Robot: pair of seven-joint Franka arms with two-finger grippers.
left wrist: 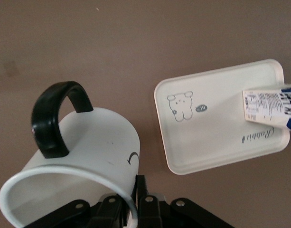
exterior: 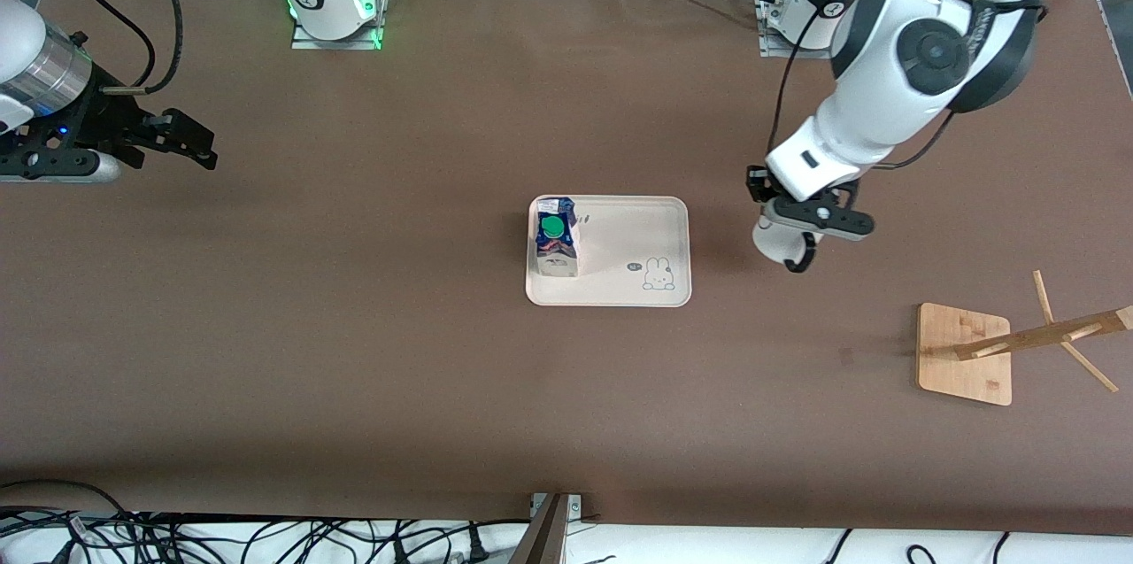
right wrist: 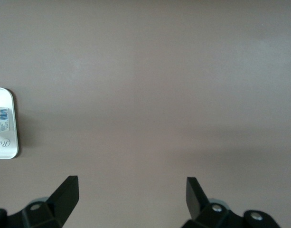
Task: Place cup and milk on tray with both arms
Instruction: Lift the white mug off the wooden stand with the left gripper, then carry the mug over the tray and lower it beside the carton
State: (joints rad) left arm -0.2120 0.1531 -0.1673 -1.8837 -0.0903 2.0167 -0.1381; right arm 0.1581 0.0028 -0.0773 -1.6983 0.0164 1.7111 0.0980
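Note:
The cream tray (exterior: 630, 232) lies mid-table with the milk (exterior: 556, 236) standing upright on it at the end toward the right arm. My left gripper (exterior: 794, 232) is shut on the rim of the white cup (exterior: 772, 242) and holds it tilted in the air over bare table, beside the tray toward the left arm's end. In the left wrist view the cup (left wrist: 93, 152) shows its black handle (left wrist: 55, 118), with the tray (left wrist: 216, 128) and milk (left wrist: 268, 105) past it. My right gripper (exterior: 205, 148) is open and empty, waiting over the table at the right arm's end.
A wooden rack (exterior: 965, 353) with a square base and pegged pole stands toward the left arm's end, nearer the front camera than the cup. The right wrist view shows its open gripper (right wrist: 131, 190) over bare table, with a corner of the tray (right wrist: 5, 152) at the edge.

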